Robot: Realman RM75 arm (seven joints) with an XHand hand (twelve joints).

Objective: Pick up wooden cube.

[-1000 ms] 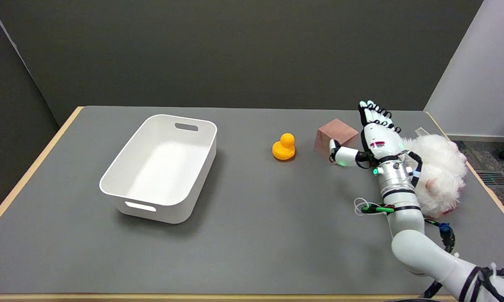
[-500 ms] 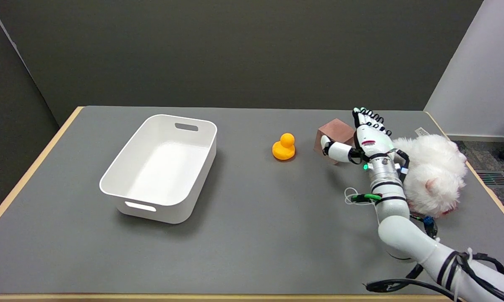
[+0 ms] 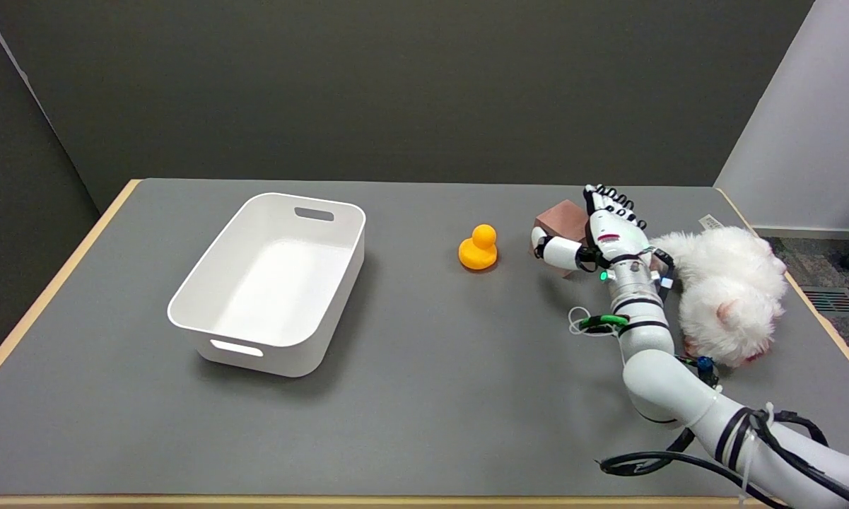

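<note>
- Right hand [image 3: 603, 237], right of frame centre: laid against the wooden cube [image 3: 562, 220], thumb across the cube's near face, the other fingers [image 3: 608, 199] stretched out open along its right side. The grip is not yet closed; the cube appears to sit on the table [image 3: 424, 396].
- Wooden cube: reddish-brown, on the table's far right part, largely covered by the hand; only its upper-left portion shows.
- White plush toy [image 3: 728, 290]: just right of the hand and wrist, close beside the cube; contact between toy and cube is hidden.
- Yellow duck [image 3: 478, 249]: left of the cube, near but apart from it.
- White bin [image 3: 205, 311]: left half of the frame, well apart from the cube.
- Step in hand, as judged: placing the open hand for the grasp before the lift.
- Good practice: press thumb and opposing fingers on opposite faces, flat against the wood, not on edges, so that the cube does not twist out.
- Good practice: tighten fully before raising; a smooth rigid block is likely to slip from a loose hold.
- Good practice: lift straight up, so that neither the plush fur on the right nor the duck on the left is dragged.
</note>
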